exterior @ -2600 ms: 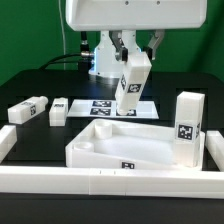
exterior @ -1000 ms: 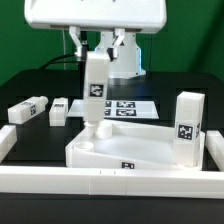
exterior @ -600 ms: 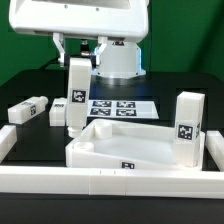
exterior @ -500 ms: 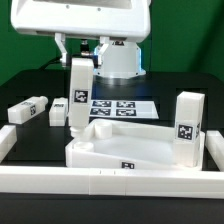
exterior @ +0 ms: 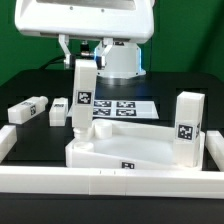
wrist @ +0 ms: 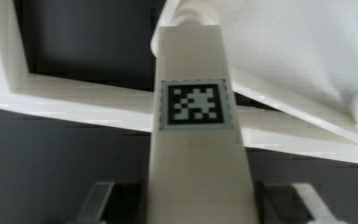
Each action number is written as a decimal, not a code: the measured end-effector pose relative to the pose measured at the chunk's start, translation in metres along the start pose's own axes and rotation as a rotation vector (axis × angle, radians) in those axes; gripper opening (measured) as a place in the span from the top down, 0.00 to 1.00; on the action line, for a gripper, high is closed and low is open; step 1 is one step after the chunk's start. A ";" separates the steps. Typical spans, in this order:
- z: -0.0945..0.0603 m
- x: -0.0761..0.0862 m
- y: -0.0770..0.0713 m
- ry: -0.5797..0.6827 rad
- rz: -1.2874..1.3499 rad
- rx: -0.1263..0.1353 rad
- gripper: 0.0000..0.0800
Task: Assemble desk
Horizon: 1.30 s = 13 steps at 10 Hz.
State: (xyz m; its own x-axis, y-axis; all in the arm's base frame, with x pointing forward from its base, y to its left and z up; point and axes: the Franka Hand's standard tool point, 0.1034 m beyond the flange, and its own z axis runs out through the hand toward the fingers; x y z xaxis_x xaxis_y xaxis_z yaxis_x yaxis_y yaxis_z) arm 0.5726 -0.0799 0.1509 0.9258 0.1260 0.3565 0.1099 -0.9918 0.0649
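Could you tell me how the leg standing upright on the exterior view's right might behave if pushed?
The leg stands tall in the tabletop's corner, so a push near its top would probably not tip it alone. Its flat sides make rolling unlikely. It looks like stiff, smooth plastic, so a low push may slide it together with the tabletop.

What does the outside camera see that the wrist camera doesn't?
Only the exterior view shows three other legs, one standing and two lying, plus the marker board. Both views clearly show the gripper, its dark fingers either side of the held leg. Both show that leg with its tag, near a tabletop corner.
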 end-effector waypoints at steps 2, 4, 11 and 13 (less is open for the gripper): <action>0.003 0.011 -0.003 0.002 -0.007 0.008 0.64; 0.005 0.011 -0.005 -0.001 -0.008 0.007 0.64; 0.011 0.002 -0.004 0.002 -0.005 -0.006 0.64; 0.012 0.002 -0.003 0.003 -0.005 -0.007 0.64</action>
State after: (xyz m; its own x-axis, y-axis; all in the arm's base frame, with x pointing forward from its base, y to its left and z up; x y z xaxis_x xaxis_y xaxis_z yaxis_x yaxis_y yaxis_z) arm 0.5784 -0.0766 0.1406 0.9242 0.1314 0.3586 0.1125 -0.9909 0.0733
